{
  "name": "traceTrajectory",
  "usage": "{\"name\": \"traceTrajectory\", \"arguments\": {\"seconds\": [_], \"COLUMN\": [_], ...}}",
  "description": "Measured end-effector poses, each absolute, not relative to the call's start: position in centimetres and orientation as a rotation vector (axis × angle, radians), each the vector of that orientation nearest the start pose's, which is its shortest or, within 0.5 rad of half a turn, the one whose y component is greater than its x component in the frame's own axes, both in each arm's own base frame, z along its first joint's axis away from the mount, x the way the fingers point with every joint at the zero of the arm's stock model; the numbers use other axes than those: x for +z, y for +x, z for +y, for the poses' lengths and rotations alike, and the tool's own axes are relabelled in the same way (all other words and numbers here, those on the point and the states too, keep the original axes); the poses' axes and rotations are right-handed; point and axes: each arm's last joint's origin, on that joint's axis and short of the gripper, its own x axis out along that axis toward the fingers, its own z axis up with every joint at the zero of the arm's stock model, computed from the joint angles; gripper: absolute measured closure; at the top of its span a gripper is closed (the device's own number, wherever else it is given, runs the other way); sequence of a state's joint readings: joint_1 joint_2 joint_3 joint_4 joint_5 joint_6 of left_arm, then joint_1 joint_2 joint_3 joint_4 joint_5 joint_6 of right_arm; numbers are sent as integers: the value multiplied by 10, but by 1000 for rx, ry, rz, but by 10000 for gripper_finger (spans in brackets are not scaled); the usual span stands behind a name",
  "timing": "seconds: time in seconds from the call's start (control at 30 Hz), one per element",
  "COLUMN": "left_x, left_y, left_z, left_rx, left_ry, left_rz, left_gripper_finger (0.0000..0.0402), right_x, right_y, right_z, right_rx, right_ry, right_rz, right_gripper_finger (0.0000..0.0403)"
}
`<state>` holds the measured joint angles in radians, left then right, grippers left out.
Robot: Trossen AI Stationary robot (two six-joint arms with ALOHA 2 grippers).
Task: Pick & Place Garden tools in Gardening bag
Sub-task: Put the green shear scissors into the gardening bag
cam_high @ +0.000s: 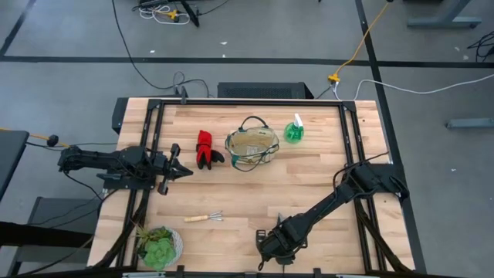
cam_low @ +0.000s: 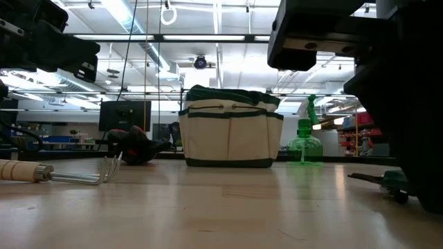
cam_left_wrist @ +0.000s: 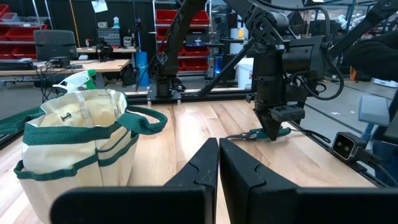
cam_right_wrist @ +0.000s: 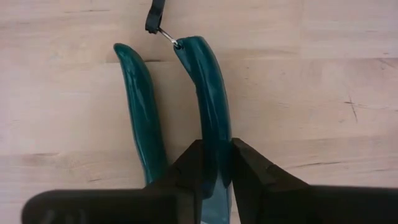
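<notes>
Two arms are at the table, and only the right one is at work. The right gripper (cam_right_wrist: 214,171) is down at the near edge of the table, right of centre, its fingers pinching one of the two green handles of the pruning shears (cam_right_wrist: 205,118). The second handle lies free just beside the fingers, outside the grip. Taking a single handle from above probably suits a tool that lies flat on the wood with its handles sprung apart: one handle fits between the fingers, both together would not.

The shears have curved, glossy teal-green handles that spread toward their tips; a small dark strap hangs from a metal ring at the end of the held handle. The blade tips show past the gripper.

The left gripper (cam_high: 176,164) waits at the left side of the table, fingers pressed together and holding nothing, pointing toward the bag.

The bag (cam_high: 252,147) stands upright at the far centre, mouth open, so tools can go in from above. The gloves (cam_high: 206,150) lie just left of it, the spray bottle (cam_high: 294,131) to its right, and the small rake (cam_high: 207,218) on the near left.
</notes>
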<state>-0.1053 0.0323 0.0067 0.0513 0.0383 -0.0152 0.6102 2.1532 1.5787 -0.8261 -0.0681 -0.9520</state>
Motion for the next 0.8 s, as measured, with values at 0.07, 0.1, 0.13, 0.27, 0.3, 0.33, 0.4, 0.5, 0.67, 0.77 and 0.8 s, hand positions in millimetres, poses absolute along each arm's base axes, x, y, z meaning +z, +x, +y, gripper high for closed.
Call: {"name": "traceTrajectory", "arguments": {"seconds": [0.07, 0.1, 0.13, 0.27, 0.3, 0.33, 0.4, 0.5, 0.67, 0.77, 0.8], "left_x": [168, 168, 168, 168, 168, 168, 168, 168, 168, 168, 168], "left_y": [99, 99, 99, 99, 99, 99, 99, 99, 99, 99, 99], "left_z": [-12, -12, -12, -12, -12, -12, -12, -12, -12, -12, -12], "left_rx": [-144, -144, -144, -144, -144, -144, -144, -144, -144, -144, -144], "left_ry": [-16, -16, -16, -16, -16, -16, -16, -16, -16, -16, -16], "left_rz": [-24, -25, -24, -24, -25, -24, -24, -24, -25, -25, -24], "left_gripper_finger": [381, 381, 381, 381, 381, 381, 381, 381, 381, 381, 381], "right_x": [146, 146, 146, 146, 146, 146, 146, 152, 169, 179, 182], "right_y": [343, 343, 343, 343, 343, 343, 343, 342, 340, 339, 338], "right_z": [242, 242, 242, 242, 242, 242, 242, 242, 240, 239, 238], "right_rx": [1203, 1203, 1203, 1203, 1203, 1203, 1202, 1198, 1174, 1154, 1143], "right_ry": [-1139, -1139, -1139, -1139, -1140, -1139, -1139, -1139, -1139, -1129, -1134], "right_rz": [1025, 1025, 1025, 1025, 1025, 1025, 1025, 1011, 972, 958, 954], "right_gripper_finger": [344, 344, 344, 345, 345, 346, 348, 350, 351, 351, 351]}}
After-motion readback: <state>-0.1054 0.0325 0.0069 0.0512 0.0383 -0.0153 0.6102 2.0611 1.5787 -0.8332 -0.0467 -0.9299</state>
